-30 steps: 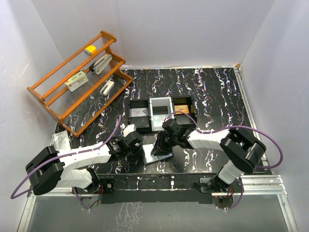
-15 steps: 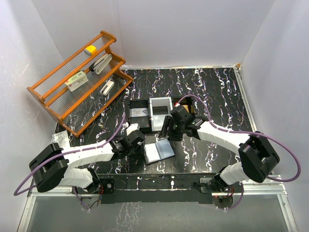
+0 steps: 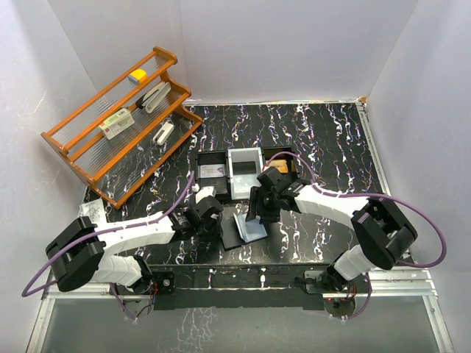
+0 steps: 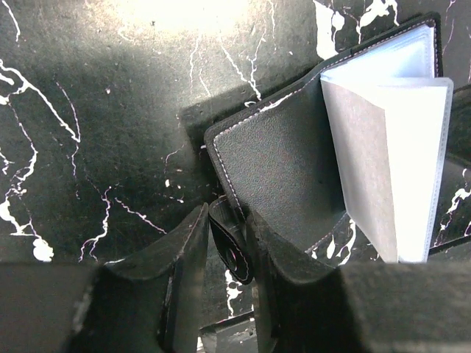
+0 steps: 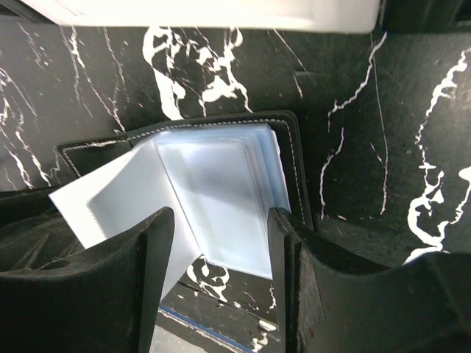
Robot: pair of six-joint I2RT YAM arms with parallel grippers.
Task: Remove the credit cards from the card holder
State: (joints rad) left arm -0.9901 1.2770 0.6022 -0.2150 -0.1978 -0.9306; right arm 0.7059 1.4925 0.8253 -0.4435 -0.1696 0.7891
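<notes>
Right claw [image 3: 255, 218] — back down over card holder [image 3: 249, 230]

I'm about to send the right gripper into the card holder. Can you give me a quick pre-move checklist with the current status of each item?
1. Card holder lying open on the table: ok.
2. Left gripper clamped on the holder's black tab to anchor it: ok.
3. Right gripper with jaws open, straddling the clear pockets: ok.
4. Pocket pages fanned apart for access: ok; one page stands up.
5. A card edge visible to grab: cannot tell; the pockets facing the right wrist camera look clear.
6. Free space in the black tray behind the holder: cannot tell; the right arm covers part of it.
</notes>
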